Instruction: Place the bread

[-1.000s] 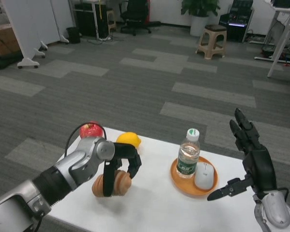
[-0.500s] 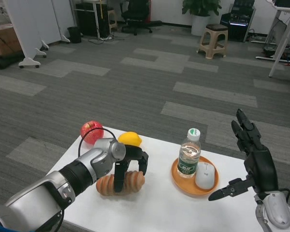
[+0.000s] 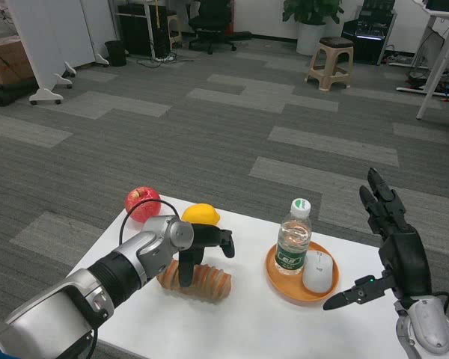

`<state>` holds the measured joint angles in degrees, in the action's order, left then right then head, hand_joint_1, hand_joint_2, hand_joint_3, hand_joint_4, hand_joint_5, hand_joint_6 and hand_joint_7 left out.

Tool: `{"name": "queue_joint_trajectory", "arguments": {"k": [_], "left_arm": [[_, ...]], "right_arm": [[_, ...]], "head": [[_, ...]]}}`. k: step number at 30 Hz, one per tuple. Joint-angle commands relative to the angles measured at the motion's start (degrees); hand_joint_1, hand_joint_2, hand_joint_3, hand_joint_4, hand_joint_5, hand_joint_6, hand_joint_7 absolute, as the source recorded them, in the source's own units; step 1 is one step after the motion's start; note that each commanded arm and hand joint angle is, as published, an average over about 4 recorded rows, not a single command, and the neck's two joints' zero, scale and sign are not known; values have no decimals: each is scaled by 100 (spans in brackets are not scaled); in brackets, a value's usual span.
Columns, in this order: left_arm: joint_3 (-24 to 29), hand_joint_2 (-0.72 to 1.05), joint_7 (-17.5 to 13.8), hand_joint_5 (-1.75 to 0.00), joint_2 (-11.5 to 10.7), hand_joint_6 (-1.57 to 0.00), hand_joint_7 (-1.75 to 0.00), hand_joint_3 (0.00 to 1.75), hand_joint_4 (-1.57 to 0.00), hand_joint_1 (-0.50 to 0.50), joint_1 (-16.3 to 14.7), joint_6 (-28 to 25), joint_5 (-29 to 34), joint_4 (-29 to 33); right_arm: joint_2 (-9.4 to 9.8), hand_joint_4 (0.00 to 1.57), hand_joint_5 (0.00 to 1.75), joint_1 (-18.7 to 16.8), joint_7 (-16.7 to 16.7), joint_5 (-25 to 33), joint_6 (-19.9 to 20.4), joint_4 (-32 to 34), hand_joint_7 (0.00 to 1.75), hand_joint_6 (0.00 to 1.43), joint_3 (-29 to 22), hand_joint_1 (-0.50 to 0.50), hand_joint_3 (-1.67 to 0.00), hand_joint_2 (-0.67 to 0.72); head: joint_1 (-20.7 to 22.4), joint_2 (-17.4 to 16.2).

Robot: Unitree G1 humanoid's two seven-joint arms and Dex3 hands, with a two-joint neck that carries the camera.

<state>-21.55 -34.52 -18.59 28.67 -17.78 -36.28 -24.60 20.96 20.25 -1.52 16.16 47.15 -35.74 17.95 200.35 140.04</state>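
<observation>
Though ridged, a brown bread (image 3: 202,280).

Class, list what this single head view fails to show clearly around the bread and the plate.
- Bread: its middle hidden by the left robot hand; whether fingers still touch it is unclear.
- Bottle: label print too small.
- Orange plate: part of far rim hidden behind bottle.

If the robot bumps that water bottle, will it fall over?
Probably, rather easily. The water bottle is tall and narrow and stands upright on the orange plate, so a push near its cap would likely tip it. The water inside may steady it a little. Once down, its round body would probably roll.
</observation>
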Motion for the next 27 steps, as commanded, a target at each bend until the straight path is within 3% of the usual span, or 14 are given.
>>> {"name": "queue_joint_trajectory", "arguments": {"k": [1,15,21,22,24,26,27], "left_arm": [[22,96,-83,-175,-32,0,-70,17,0,50,-96,-182,68,214],[259,96,-123,-175,-188,0,-63,17,0,50,-338,-437,543,1210],[630,91,-4,-175,-206,0,-56,17,0,50,-546,-371,1200,1482],[718,83,55,-175,-206,0,-56,15,0,50,-595,-331,1422,1506],[872,41,209,-175,-206,0,-56,11,0,50,-678,-191,1940,1511],[969,-24,350,-175,-224,0,-56,9,0,49,-731,82,2445,1502],[991,-41,387,-175,-232,0,-54,9,0,48,-751,218,2667,1491]], "right_arm": [[16,0,0,-39,-7,54,5,58,0,0,-11,-8,0,15],[5,0,0,-30,-7,54,5,41,0,0,-27,-8,0,15],[5,0,0,-30,-2,54,5,43,0,0,-29,-8,0,15],[5,0,0,-30,-2,54,5,45,0,0,-29,-8,0,15],[5,0,0,-30,-7,54,5,54,0,0,-29,-8,0,15],[5,0,0,-35,-7,54,5,63,0,0,-29,-8,0,15],[5,0,0,-37,-7,54,5,67,0,0,-29,-8,0,15]], "head": [[-2,-1],[6,18],[-3,41],[-2,40],[-4,45],[1,52],[6,52]]}}
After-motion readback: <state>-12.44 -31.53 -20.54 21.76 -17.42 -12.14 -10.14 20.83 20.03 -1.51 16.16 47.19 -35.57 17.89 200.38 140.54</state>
